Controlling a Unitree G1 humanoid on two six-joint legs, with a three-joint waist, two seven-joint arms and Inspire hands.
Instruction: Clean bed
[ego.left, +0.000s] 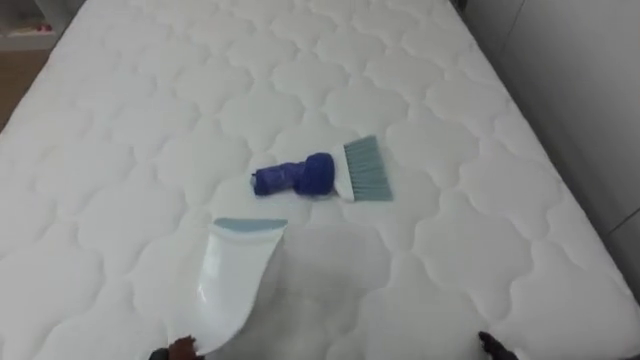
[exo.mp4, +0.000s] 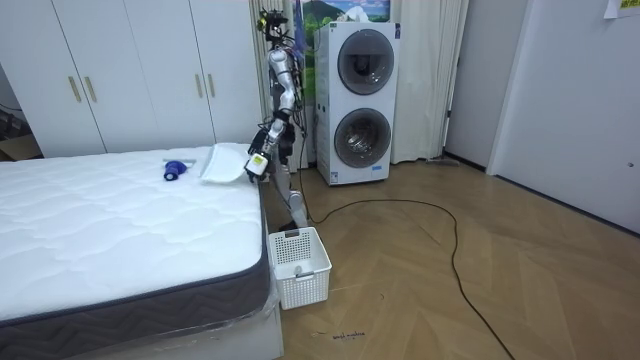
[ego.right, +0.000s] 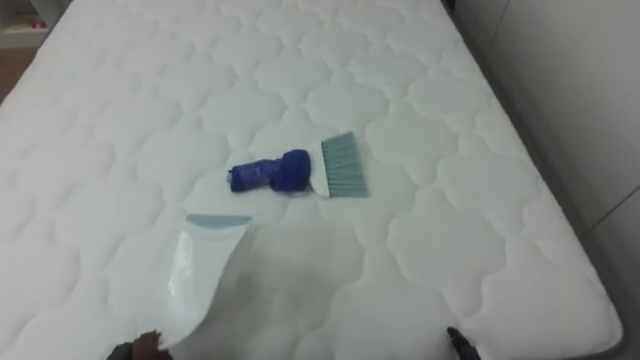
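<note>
On the white quilted mattress (ego.left: 150, 120) lies a hand brush (ego.left: 320, 176) with a blue handle and teal bristles that point right. Nearer to me my left hand holds a white dustpan (ego.left: 232, 280), its pale blue lip turned towards the brush. My left hand (ego.left: 180, 348) shows at the bottom edge by the dustpan's handle end. The tip of my right hand (ego.left: 497, 347) shows at the lower right, apart from both tools. In the room view I stand at the bed's side near the brush (exo.mp4: 175, 170) and the dustpan (exo.mp4: 222, 165).
The mattress ends at a pale wall (ego.left: 590, 90) on the right, and wooden floor (ego.left: 20, 75) shows at the far left. A white laundry basket (exo.mp4: 298, 265) stands on the floor by the bed's corner. Stacked washing machines (exo.mp4: 358, 100) stand behind me.
</note>
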